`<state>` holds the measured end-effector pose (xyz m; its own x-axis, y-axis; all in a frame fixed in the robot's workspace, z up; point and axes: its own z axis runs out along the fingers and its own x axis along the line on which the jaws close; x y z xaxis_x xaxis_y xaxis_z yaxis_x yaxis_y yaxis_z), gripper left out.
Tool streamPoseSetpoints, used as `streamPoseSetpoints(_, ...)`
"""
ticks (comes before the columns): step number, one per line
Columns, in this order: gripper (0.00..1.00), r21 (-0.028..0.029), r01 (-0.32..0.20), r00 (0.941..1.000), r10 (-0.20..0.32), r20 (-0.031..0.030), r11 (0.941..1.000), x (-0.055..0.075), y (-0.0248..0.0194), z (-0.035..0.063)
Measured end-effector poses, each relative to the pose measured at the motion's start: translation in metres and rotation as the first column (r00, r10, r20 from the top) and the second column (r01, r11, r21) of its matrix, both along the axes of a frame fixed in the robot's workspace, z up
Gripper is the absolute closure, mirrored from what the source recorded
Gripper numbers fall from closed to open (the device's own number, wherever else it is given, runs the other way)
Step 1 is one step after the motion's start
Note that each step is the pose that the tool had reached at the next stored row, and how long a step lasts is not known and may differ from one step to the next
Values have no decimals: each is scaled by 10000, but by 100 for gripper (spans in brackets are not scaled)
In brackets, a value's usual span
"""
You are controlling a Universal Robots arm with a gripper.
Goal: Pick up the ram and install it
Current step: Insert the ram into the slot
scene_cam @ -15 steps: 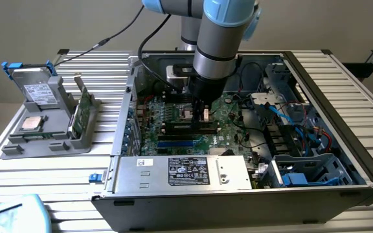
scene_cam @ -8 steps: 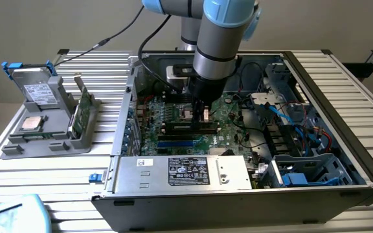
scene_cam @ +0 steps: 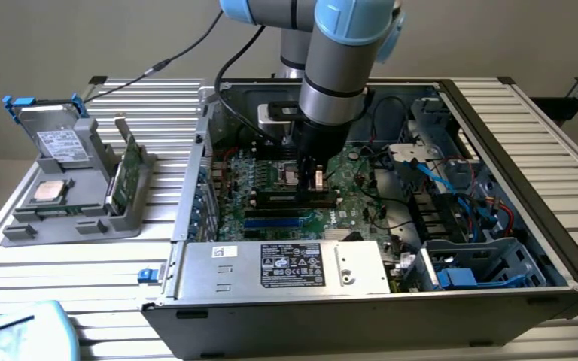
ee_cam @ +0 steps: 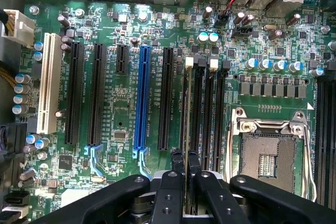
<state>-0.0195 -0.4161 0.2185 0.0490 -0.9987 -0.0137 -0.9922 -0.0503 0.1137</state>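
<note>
My gripper (ee_cam: 185,158) is shut on the ram (ee_cam: 186,114), a thin stick seen edge-on between the two black fingers (ee_cam: 170,182). The ram hangs lengthwise just over the black memory slots (ee_cam: 203,108), in line with the one nearest the long black expansion slot; I cannot tell whether it touches. In the exterior view the gripper (scene_cam: 314,180) reaches down inside the open computer case (scene_cam: 530,248), over the green motherboard (scene_cam: 269,177); there the fingers hide only the middle of the ram.
The open processor socket (ee_cam: 268,150) lies beside the memory slots. The power supply (scene_cam: 289,267) sits at the case front, with cables and drive bays on the exterior view's right. A grey holder (scene_cam: 68,207) outside the case carries a drive (scene_cam: 53,139), a silver chip (scene_cam: 48,192) and an upright green board (scene_cam: 126,173).
</note>
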Motion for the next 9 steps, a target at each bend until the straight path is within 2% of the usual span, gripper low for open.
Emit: streamPoseSetpoints(9,86,1,1,10000,-1,-10,10000,0,1,-6)
